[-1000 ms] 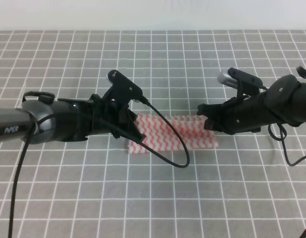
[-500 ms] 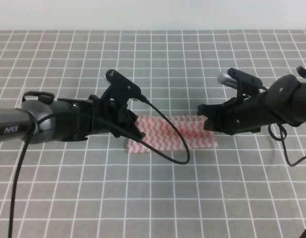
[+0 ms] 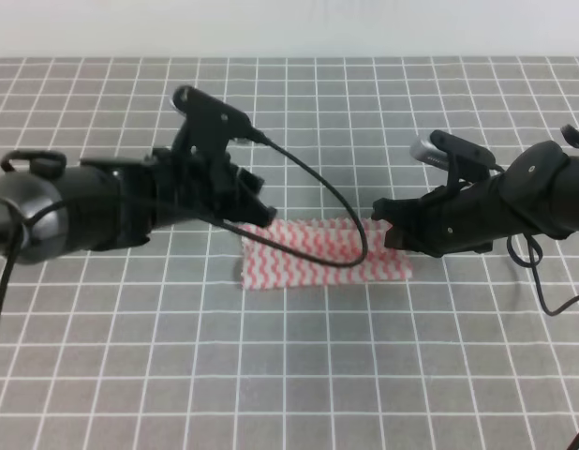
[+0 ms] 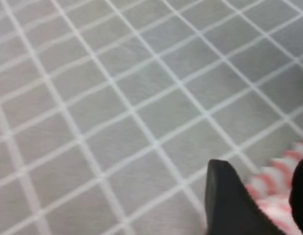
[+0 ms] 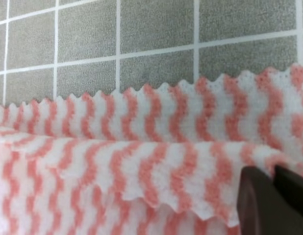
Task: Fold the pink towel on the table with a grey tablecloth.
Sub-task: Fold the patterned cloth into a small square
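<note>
Both robot arms are black and shiny. The left arm (image 3: 111, 202) has a fat round body, and a thin black cable (image 3: 332, 211) loops off it. The right arm (image 3: 514, 206) has a small silver knob (image 3: 423, 148) on top.

light is bright, even and diffuse in the high view, seemingly from overhead; the table with a grey tablecloth (image 3: 299, 375) shows no glare, and shadows under the arms are faint and soft. the left arm looks slightly smeared there, while the grid lines stay crisp out to the edges. the left wrist view is heavily blurred throughout: grid lines are soft, and the pink towel (image 4: 276, 193) at 4 o'clock is smeared. the right wrist view is sharp on the towel weave, with dark out-of-focus fingertips (image 5: 262, 205) at 5 o'clock.
</note>
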Available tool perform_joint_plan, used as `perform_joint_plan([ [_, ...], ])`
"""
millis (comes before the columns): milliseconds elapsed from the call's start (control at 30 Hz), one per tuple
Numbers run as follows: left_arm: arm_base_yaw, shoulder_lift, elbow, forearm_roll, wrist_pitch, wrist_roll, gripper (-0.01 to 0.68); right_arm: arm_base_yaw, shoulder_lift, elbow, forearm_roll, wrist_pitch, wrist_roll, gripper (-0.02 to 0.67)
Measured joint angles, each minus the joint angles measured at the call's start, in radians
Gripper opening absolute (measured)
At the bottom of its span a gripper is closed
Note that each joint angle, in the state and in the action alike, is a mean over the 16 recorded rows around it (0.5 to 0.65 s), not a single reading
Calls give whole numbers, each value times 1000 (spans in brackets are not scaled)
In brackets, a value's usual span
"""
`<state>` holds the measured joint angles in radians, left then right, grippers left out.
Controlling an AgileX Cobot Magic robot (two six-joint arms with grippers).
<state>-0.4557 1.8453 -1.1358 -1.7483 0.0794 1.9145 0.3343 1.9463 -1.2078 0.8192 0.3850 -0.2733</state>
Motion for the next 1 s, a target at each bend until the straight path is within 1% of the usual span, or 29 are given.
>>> perform_joint_plan([
  [200, 0, 12, 28, 0, 70, -54, 134, 0, 0, 0, 0, 5, 0, -14],
  [400, 0, 53, 53, -1, 119, -72, 55, 0, 1, 0, 0, 9, 0, -14],
  [667, 0, 93, 60, 5, 126, -74, 38, 0, 0, 0, 0, 18, 0, -14],
  [1000, 0, 70, 60, 15, 148, -74, 37, 0, 1, 0, 0, 28, 0, -13],
])
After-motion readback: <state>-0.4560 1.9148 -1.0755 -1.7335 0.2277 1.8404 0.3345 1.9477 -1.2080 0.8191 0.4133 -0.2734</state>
